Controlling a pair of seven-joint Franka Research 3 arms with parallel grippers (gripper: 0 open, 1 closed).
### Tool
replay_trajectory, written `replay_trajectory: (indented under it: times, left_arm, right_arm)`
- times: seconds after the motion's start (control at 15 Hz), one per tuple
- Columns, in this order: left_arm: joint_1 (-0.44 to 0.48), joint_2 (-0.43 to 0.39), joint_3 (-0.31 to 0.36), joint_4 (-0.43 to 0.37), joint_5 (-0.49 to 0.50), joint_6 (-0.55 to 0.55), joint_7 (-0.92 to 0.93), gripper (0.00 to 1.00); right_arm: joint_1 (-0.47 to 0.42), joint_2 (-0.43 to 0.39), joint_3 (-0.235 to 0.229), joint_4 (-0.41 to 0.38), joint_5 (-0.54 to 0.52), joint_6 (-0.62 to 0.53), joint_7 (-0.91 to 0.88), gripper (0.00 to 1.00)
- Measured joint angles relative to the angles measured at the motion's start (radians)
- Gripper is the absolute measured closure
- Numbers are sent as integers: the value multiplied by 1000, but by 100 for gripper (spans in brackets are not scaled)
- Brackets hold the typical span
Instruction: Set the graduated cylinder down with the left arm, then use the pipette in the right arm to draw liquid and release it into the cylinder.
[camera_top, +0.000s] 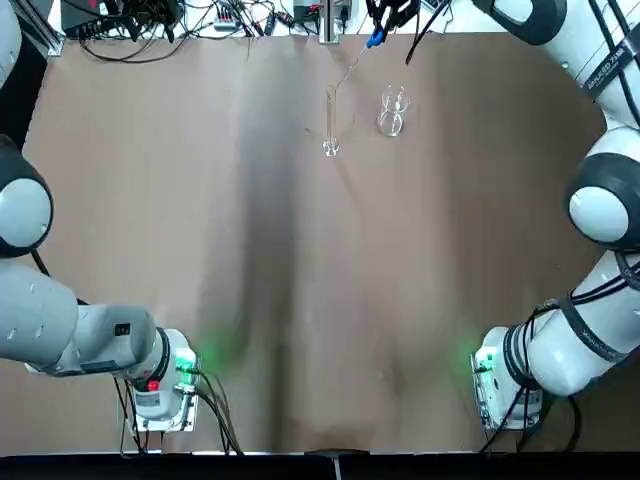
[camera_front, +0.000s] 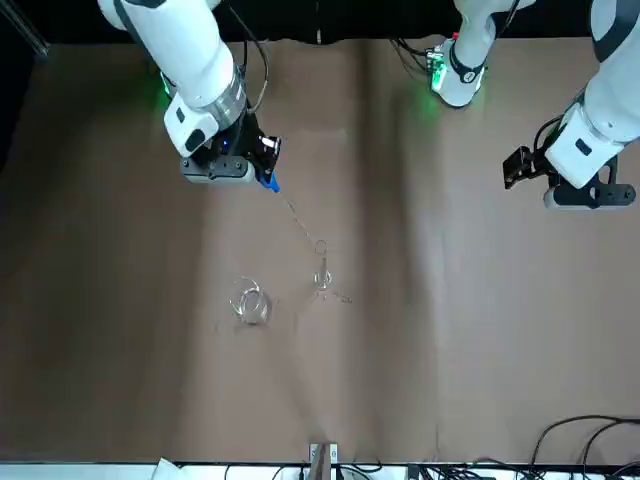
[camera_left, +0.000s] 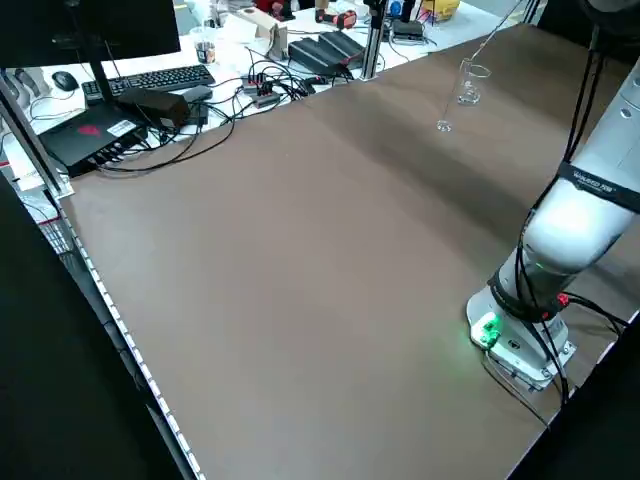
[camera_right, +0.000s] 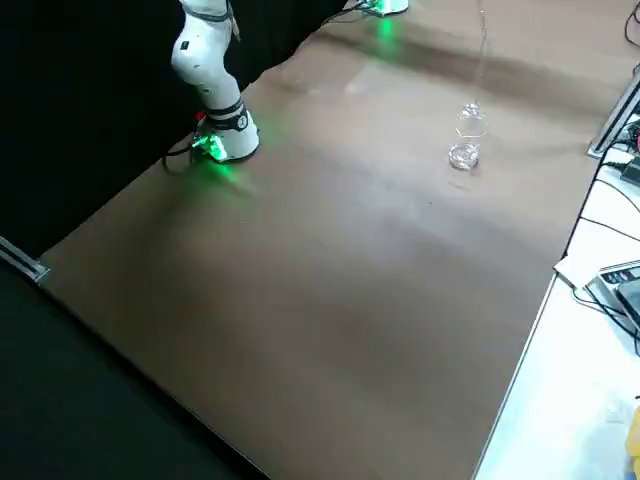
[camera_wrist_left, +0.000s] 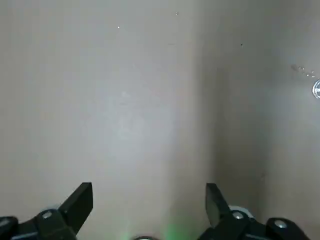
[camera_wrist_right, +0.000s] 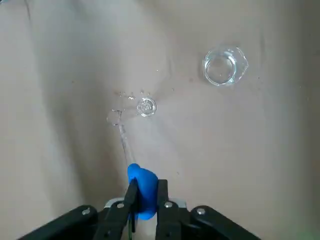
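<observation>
Here, upper left in front view, the slanted pipette (camera_front: 294, 213) is pinched by the right gripper (camera_front: 268, 178); upper right, the left gripper (camera_front: 516, 168) is spread wide.

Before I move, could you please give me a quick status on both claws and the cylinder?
Right claw shut on pipette bulb, over the table's far side; left claw open, holding nothing; graduated cylinder standing, droplets beside its base.

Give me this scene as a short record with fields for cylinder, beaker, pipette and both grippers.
Graduated cylinder: upright on the table
Beaker: beside the cylinder, upright
Pipette: blue bulb squeezed between right fingers, tip at the cylinder's mouth
Right gripper: above the table, holding pipette
Left gripper: off to the side, open, empty
</observation>
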Motion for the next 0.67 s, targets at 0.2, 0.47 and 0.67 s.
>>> replay_trajectory:
  times: [0.2, 0.47, 0.67]
  left_arm:
    - [0, 0, 0, 0, 0, 0, 0, 0]
    - [0, 0, 0, 0, 0, 0, -1, 0]
    - [0, 0, 0, 0, 0, 0, -1, 0]
  right_arm:
    - [5, 0, 0, 3, 0, -10, 1, 82]
    - [11, 0, 0, 7, 0, -10, 8, 82]
    - [11, -1, -4, 18, 0, -10, 10, 82]
